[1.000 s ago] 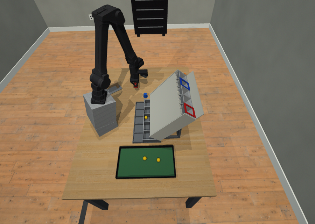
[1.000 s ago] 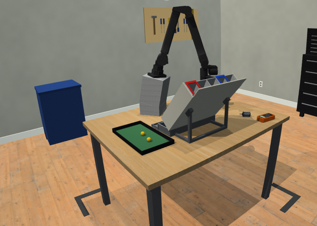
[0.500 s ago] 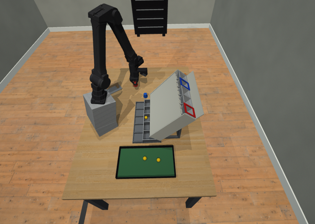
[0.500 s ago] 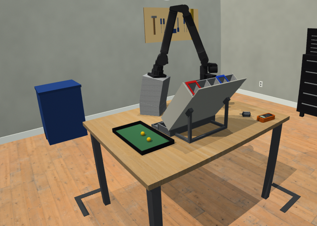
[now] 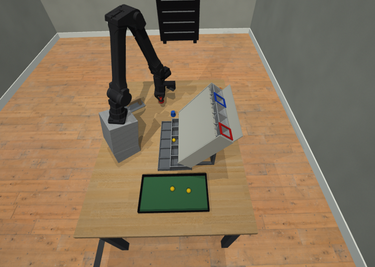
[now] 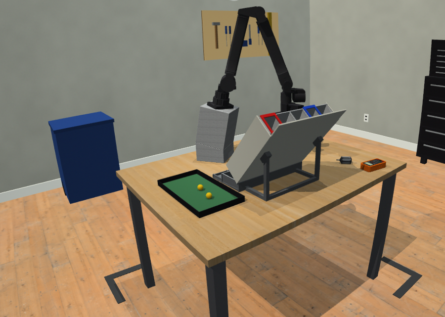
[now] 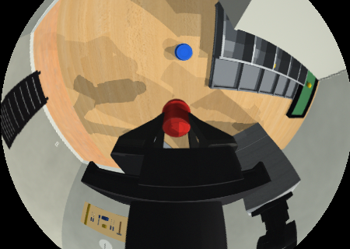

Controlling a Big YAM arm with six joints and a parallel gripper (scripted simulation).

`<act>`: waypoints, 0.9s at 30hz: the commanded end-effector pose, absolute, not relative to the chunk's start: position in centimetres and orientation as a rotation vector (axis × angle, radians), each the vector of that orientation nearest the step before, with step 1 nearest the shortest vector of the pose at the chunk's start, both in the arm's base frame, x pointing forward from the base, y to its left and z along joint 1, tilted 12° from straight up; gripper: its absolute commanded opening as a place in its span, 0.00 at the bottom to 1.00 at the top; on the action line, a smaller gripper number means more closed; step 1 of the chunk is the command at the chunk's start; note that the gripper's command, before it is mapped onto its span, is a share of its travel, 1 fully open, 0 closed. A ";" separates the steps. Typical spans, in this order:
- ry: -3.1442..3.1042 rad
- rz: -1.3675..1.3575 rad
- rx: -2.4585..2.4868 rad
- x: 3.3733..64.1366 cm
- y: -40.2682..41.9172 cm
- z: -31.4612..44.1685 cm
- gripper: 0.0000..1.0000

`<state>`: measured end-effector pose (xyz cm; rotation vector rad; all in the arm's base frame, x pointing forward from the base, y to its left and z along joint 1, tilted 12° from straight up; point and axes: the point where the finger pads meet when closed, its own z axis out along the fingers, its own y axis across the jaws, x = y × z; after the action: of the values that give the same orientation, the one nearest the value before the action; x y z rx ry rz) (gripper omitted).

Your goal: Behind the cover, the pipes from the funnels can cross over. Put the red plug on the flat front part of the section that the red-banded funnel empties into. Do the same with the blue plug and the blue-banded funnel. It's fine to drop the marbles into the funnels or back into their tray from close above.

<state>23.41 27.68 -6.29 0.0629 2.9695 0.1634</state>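
Observation:
My gripper (image 5: 161,100) (image 7: 176,116) is shut on the red plug (image 5: 161,100) (image 7: 176,118) and holds it above the table, behind the far end of the grey sectioned tray (image 5: 165,143) (image 7: 243,76). The blue plug (image 5: 173,113) (image 7: 183,51) stands on the table by that tray's far end. A yellow marble (image 5: 173,139) lies in the tray's middle section. The slanted cover (image 5: 196,128) (image 6: 288,144) carries a blue-banded funnel (image 5: 220,99) (image 6: 311,110) and a red-banded funnel (image 5: 226,131) (image 6: 270,119). Two yellow marbles (image 5: 172,188) (image 5: 188,190) lie in the green tray (image 5: 151,197) (image 6: 179,187).
The arm's grey pedestal (image 5: 121,136) (image 6: 215,133) stands at the table's left. An orange meter (image 6: 373,164) and a small dark object (image 6: 344,159) lie at the far end of the table. A black drawer cabinet (image 5: 178,12) stands by the wall.

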 end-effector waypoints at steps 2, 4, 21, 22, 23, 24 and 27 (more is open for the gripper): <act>2.964 0.173 0.068 23.6 28.3 -6.0 0.00; 2.964 0.173 0.068 23.6 28.3 -6.0 0.00; 2.934 0.219 0.038 27.0 29.4 -7.6 0.00; 2.936 0.214 0.048 27.1 29.1 -7.6 0.00; 2.940 0.207 0.055 27.1 28.7 -7.8 0.00; 2.942 0.203 0.061 27.0 28.3 -7.9 0.00; 2.948 0.195 0.065 26.8 27.5 -8.1 0.00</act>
<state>26.02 27.60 -9.01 0.0664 2.9720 0.1591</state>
